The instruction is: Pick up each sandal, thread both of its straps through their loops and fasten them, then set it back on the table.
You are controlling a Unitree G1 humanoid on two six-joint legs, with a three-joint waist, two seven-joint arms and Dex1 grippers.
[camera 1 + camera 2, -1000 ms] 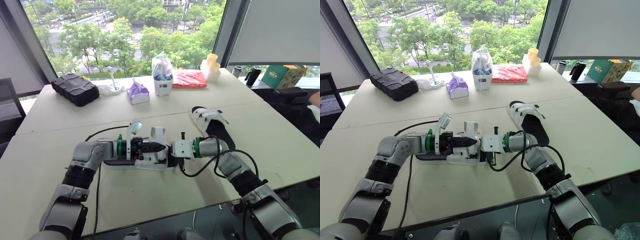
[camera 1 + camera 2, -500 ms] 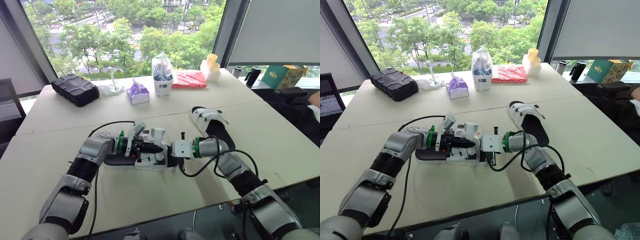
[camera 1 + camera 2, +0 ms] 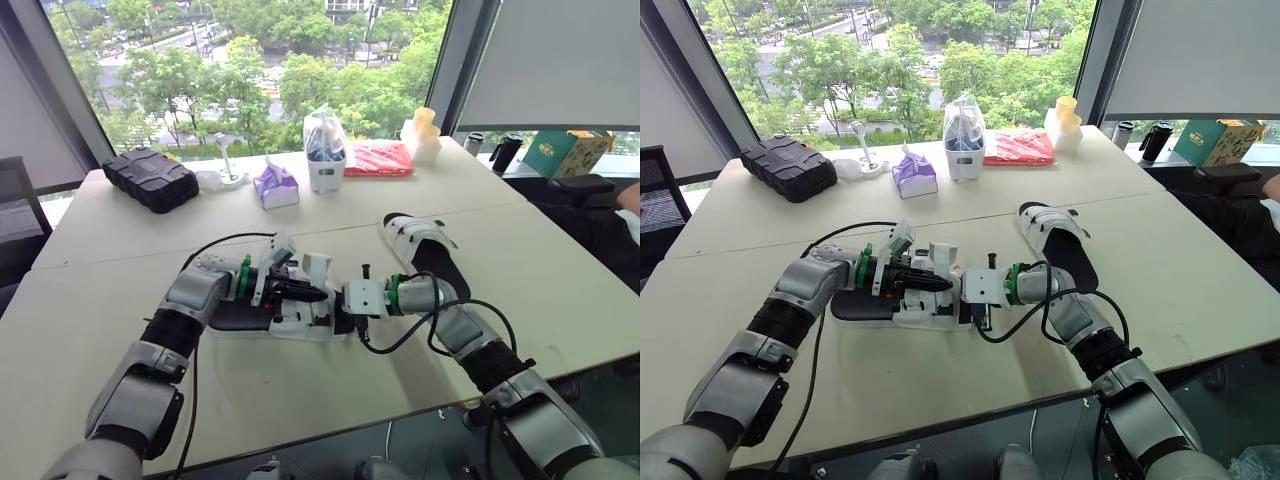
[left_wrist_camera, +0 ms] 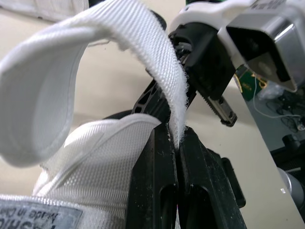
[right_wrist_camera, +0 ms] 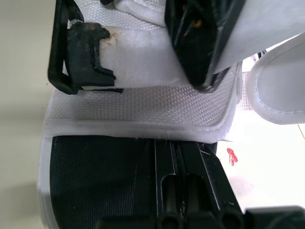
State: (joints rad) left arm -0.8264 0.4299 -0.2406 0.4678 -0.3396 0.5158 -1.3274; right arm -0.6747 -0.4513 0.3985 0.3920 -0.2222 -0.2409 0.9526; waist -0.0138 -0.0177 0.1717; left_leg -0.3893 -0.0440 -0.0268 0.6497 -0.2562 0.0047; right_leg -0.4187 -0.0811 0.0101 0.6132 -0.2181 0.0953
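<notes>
**Pinching a strap on the near sandal**

Lying flat on the tabletop (image 3: pixel 120 240), the sandal (image 3: pixel 236 317) being worked on sits between the 2 arms, its black sole down and its white upper facing up. The left end effector (image 4: pixel 177 138) is clenched on a white strap (image 4: pixel 143 43). The strap's edge is nipped between the 2 black fingers, and the rest arches up and over in a wide loop above the white mesh upper. The right end effector (image 5: pixel 178 143) reaches in from the opposite end of the same sandal. Its fingers are pressed together, with their tips against the stitched hem of the white upper, just above the black footbed. Whether any fabric lies between them cannot be told. Just beyond that hem, a black plastic loop (image 5: pixel 78 52) sits on the white webbing.

The other sandal (image 3: pixel 425 245) lies on the tabletop beside the right forearm, apart from both end effectors. A black case (image 3: pixel 150 178) and a purple tissue pack (image 3: pixel 275 187) stand near the window edge.
</notes>
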